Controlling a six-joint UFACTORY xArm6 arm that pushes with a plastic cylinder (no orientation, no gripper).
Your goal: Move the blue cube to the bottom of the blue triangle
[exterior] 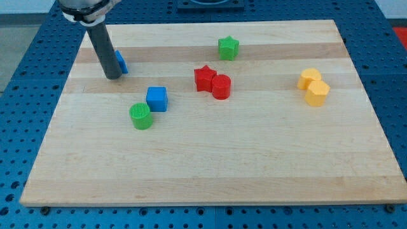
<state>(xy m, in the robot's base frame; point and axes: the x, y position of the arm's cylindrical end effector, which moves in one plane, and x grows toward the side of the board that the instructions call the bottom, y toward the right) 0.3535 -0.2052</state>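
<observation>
The blue cube [156, 98] sits on the wooden board, left of centre. The blue triangle [121, 62] lies near the board's upper left and is mostly hidden behind my rod. My tip [112, 76] rests on the board just below and left of the blue triangle, touching or nearly touching it. The blue cube is to the lower right of my tip, well apart from it.
A green cylinder [140, 116] stands just lower left of the blue cube. A red star [204, 78] and a red cylinder [221, 86] touch near the middle. A green star [227, 48] is at the top. Two yellow blocks [313, 87] sit at the right.
</observation>
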